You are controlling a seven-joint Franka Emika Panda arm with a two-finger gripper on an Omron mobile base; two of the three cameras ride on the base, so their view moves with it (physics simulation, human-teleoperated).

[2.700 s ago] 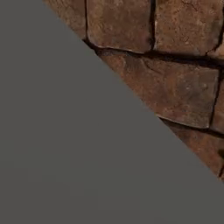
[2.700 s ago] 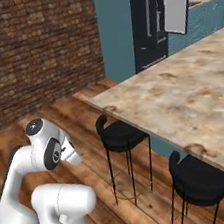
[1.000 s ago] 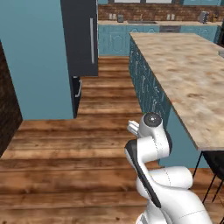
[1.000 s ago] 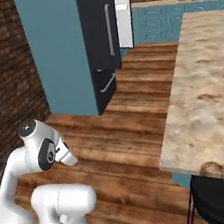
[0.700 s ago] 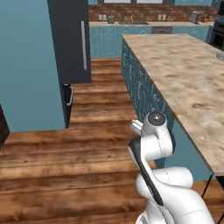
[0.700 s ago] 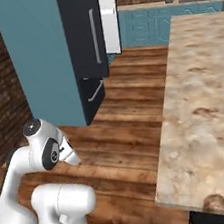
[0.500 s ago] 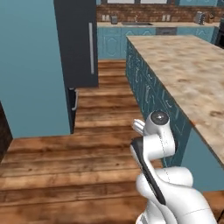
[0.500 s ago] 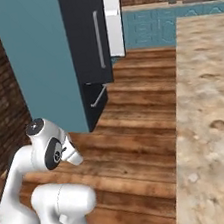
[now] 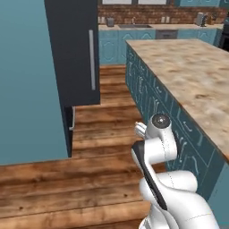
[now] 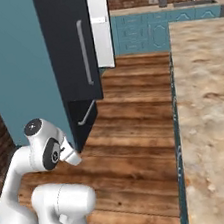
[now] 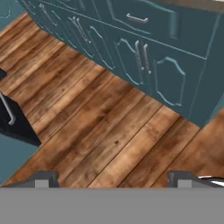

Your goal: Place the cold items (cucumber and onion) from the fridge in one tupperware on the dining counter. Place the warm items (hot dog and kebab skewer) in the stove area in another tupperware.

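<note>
The fridge [image 9: 74,49] stands open on the left, its long silver handle [image 9: 92,60] facing the aisle, a teal wall [image 9: 27,80] on its near side. The dining surface [image 9: 192,76] runs along the right, bare marbled stone over teal cabinet doors [image 11: 144,57]. Wooden floor [image 10: 135,116] lies between them. The arm is folded low near the base. The tool [image 11: 113,178] points down at the floorboards, its fingertips [image 11: 43,179] set wide apart with nothing between them.

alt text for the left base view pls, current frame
White robot arm folded low at lower right, on a wooden plank floor. Ahead left stands the black fridge with a silver handle, door open; the dining counter runs along the right.
</note>
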